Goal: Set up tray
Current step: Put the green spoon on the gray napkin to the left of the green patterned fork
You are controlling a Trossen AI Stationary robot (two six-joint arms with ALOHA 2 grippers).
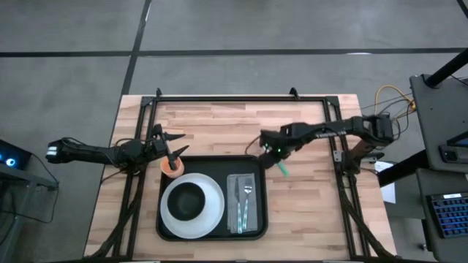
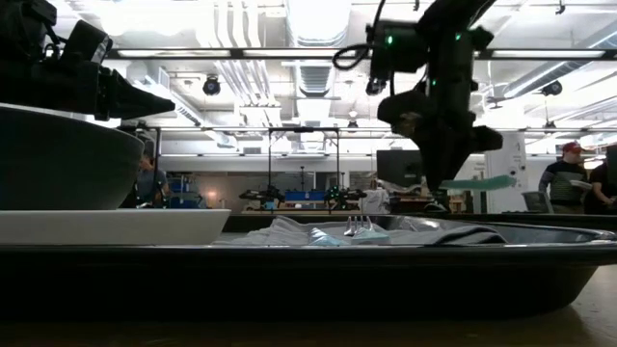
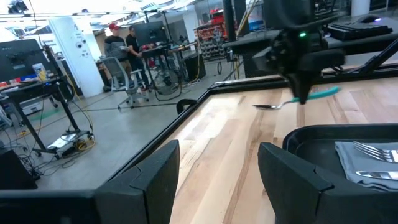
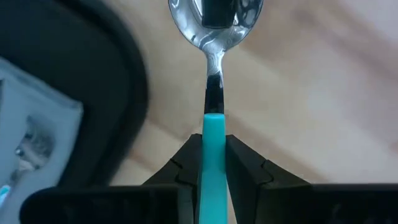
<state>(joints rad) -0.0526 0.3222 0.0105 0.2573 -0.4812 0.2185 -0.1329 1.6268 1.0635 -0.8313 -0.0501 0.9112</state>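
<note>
The black tray lies at the table's near middle. On it are a white plate with a dark bowl, and a grey cloth carrying a fork and other cutlery. A small orange cup stands at the tray's far left corner. My left gripper hovers open just beyond the cup, its fingers spread wide. My right gripper is off the tray's far right corner, above the wood, shut on a teal-handled spoon. My right gripper pinches the spoon's teal handle between its two fingers, close to where the handle meets the metal neck. The fingers come from above, pointing down, and lie across the handle. The spoon is lifted clear of the table, roughly level, its bowl sticking out past the fingers.
Bare wooden table lies right of the tray and along the far side. A black metal frame runs around the table's edges. People and office gear show in the room beyond the table.
</note>
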